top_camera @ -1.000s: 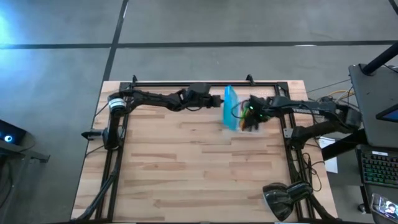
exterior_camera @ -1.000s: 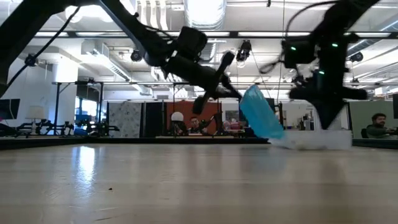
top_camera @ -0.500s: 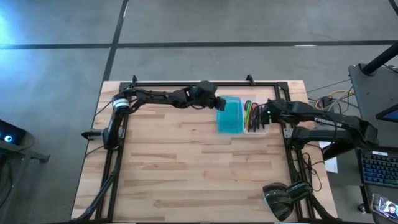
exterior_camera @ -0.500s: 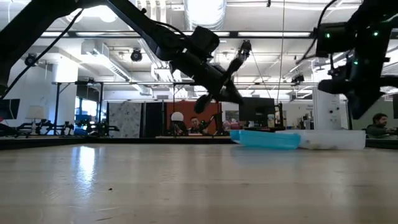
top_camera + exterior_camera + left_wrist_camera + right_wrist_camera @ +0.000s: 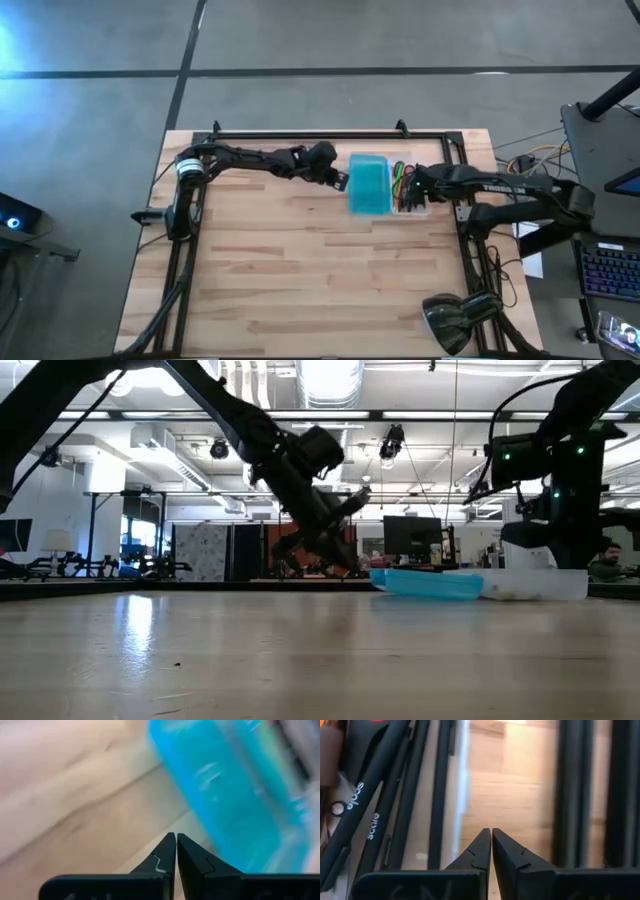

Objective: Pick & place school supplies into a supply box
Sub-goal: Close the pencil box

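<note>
The supply box lies open and flat near the table's far edge. Its teal lid half (image 5: 369, 185) (image 5: 430, 584) rests on the wood, and the clear tray half (image 5: 412, 203) (image 5: 535, 584) sits to its right. Coloured school supplies (image 5: 402, 178) lie in the tray. My left gripper (image 5: 340, 179) (image 5: 176, 840) is shut, just left of the lid (image 5: 235, 795) and clear of it. My right gripper (image 5: 417, 187) (image 5: 491, 836) is shut and hovers over the tray's right part. The scissors cannot be made out.
A black frame rail (image 5: 330, 133) runs along the table's far edge, just behind the box. Dark rods (image 5: 395, 795) cross the right wrist view. The wide wooden tabletop (image 5: 320, 270) lies bare toward the near edge. A dark lamp-like object (image 5: 455, 320) sits at the near right corner.
The teal lid has swung from standing tilted to lying flat on the table, to the left of the tray. My left gripper followed it rightward, then drew back left. My right gripper pulled away to the right, then came back over the tray.
</note>
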Controlling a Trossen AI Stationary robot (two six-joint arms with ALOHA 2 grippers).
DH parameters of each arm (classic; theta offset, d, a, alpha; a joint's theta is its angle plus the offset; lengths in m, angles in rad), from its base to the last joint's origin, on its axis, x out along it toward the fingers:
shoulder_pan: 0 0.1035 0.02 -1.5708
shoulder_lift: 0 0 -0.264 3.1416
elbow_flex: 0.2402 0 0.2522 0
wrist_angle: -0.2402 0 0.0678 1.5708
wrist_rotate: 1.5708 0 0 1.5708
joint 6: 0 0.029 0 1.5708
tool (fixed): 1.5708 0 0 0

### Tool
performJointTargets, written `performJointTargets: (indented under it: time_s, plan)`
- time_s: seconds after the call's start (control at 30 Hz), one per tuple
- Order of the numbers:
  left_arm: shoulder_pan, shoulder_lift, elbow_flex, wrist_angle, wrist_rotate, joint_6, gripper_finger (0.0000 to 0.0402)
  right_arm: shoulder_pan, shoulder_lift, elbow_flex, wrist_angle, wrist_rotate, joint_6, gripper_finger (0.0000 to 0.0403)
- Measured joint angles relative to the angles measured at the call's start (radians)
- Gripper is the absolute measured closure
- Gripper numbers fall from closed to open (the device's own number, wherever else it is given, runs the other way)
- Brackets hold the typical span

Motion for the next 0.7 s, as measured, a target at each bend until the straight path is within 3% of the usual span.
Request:
performJointTargets:
  time_s: [0.37, 0.7]
  plan:
    - [-0.003, 0.034, -0.106, 0.182, 0.012, -0.109, 0.0401, 0.001, 0.191, 0.034, 0.157, -0.060, -0.074, 0.0394]
    - [-0.001, 0.035, -0.106, 0.235, 0.003, -0.094, 0.0401, 0.000, 0.233, 0.075, 0.162, -0.055, -0.134, 0.0394]
